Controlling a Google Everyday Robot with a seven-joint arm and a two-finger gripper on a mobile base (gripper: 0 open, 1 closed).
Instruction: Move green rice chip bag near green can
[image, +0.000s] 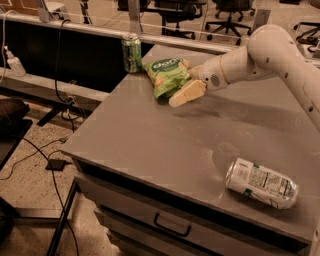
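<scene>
Gripper (176, 93), far-left of smooth tabletop (150, 142), open beside crinkly green rice chip bag (165, 72) | bag near cylindrical green can (131, 52)

A white can (261, 183) on its side near the front edge of the grey table (150, 145), office chairs (175, 7) behind.

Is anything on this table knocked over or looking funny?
Yes. The white can with a black-and-white label lies tipped on its side near the grey table's front right, while the green can stands upright. The gripper is at the crinkly green chip bag.
</scene>
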